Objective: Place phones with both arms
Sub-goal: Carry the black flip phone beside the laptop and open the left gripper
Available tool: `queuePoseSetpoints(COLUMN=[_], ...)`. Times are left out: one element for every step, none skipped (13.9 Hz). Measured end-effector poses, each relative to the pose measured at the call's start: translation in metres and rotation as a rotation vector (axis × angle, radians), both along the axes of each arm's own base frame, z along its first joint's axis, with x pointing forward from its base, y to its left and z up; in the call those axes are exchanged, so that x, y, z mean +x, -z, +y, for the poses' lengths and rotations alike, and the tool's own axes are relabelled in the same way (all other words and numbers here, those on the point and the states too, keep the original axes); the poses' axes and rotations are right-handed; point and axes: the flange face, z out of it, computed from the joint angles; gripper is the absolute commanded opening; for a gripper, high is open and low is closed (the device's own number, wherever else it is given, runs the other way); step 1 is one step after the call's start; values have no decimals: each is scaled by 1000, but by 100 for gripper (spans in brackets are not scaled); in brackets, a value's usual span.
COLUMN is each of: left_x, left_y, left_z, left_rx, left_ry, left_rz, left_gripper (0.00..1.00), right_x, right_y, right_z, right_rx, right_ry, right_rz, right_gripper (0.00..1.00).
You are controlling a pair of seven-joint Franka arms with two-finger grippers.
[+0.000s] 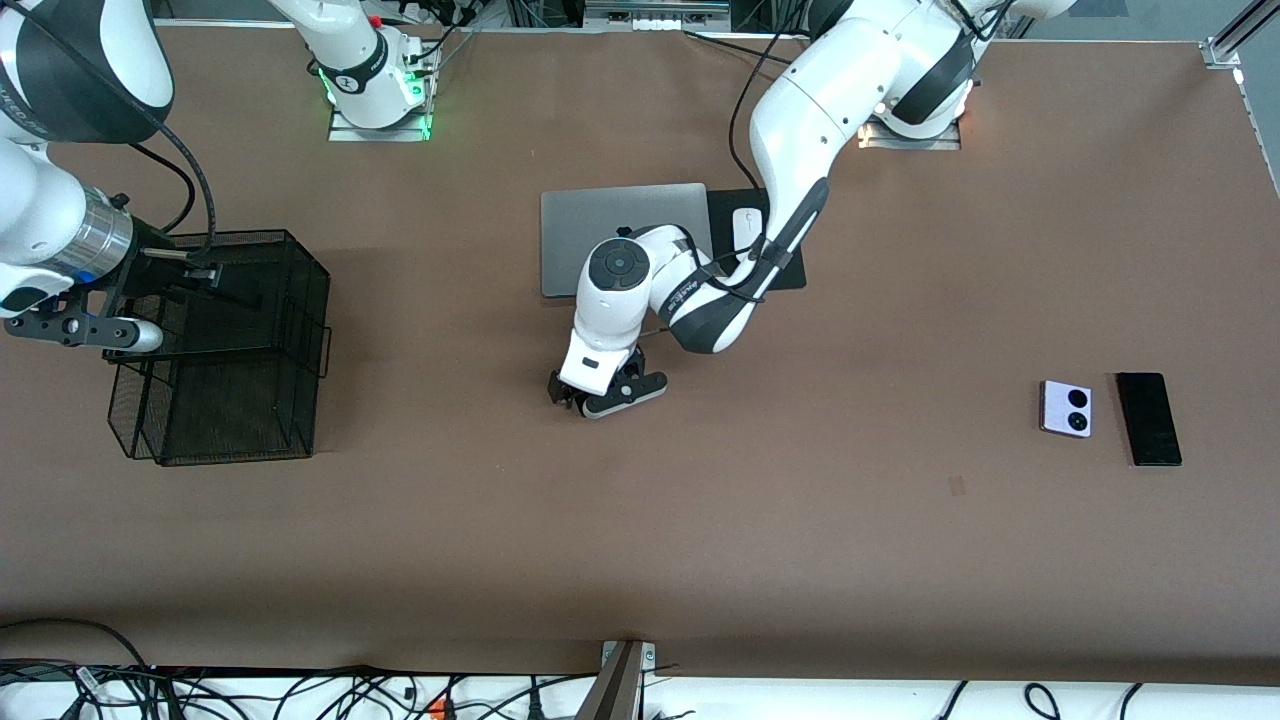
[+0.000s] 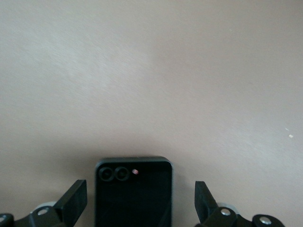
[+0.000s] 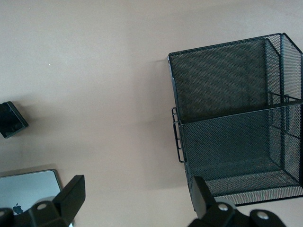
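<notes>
The small black folded phone (image 2: 134, 194) lies flat on the brown table at its middle. My left gripper (image 2: 139, 190) is open around it, one finger on each side with a gap to the phone. In the front view this gripper (image 1: 605, 398) is low over the table, nearer the camera than the laptop, and hides the phone. The lilac-white phone (image 1: 1066, 408) and the long black phone (image 1: 1148, 418) lie side by side toward the left arm's end. My right gripper (image 1: 100, 330) hangs open and empty (image 3: 135, 194) beside the wire basket.
A black wire basket (image 1: 225, 350) with two compartments (image 3: 227, 118) stands at the right arm's end. A silver laptop (image 1: 620, 235) and a white mouse (image 1: 745, 228) on a black pad (image 1: 790, 275) lie by the arms' bases. The laptop's corner (image 3: 28, 189) shows in the right wrist view.
</notes>
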Motion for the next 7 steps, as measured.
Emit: queuePoseSetpoints(left_x=[2,5,10,16,22,26,32], left_y=[1,-1,-5,-10,-15,-21,-28], left_z=[7,16,26,37,49,61,75], left_rx=[48,96,133,162,191,225,253], left_ry=[29,79,126,172,228,290,345], left_rz=[28,56,77,93,113,143,173], left_gripper=[100,100,100,100,100,100,100], right_x=[0,0,0,0,0,0,-1], right_y=[0,0,0,0,0,0,-1], right_z=[0,0,0,0,1,4,9], right_rx=[0,0,0,1,2,4,7], right_ry=[0,0,0,0,-1,-5,-14], right_rz=[0,0,0,0,0,0,-1], right_gripper=[100,100,100,100,100,100,100])
